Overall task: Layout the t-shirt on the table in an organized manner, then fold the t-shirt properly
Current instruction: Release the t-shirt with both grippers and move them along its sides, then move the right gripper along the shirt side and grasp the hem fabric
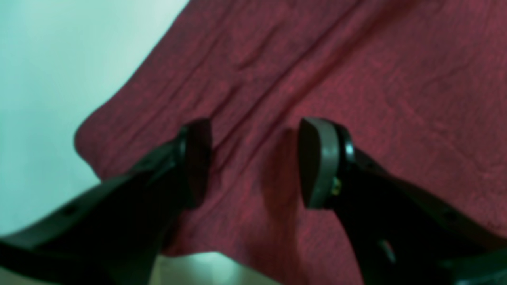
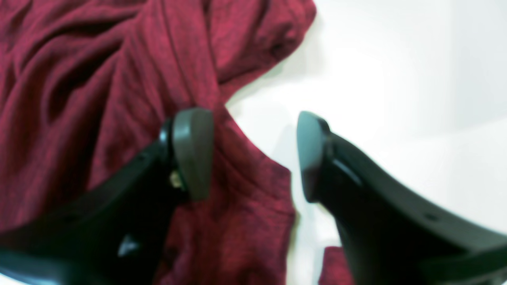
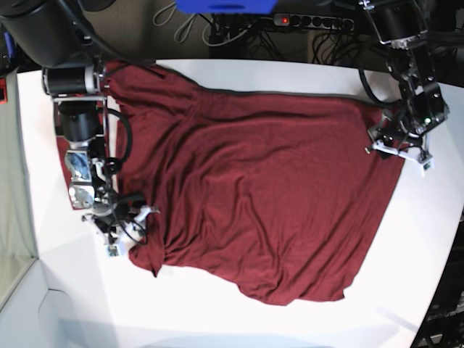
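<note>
The maroon t-shirt (image 3: 261,188) lies spread over the white table (image 3: 217,319), wrinkled, with its hem toward the right. My left gripper (image 3: 399,148) hovers at the shirt's right edge. In the left wrist view it (image 1: 255,162) stands open over creased fabric (image 1: 356,79), with nothing clamped. My right gripper (image 3: 127,217) is at the shirt's lower left corner, by a bunched sleeve. In the right wrist view it (image 2: 251,156) is open and straddles the cloth's edge: one finger (image 2: 194,154) is over the shirt (image 2: 79,79), the other over bare table (image 2: 396,79).
A power strip (image 3: 312,20) and cables lie beyond the table's far edge. The table's curved edge (image 3: 435,290) runs down the right side. Bare white tabletop (image 3: 87,304) stretches in front of the shirt.
</note>
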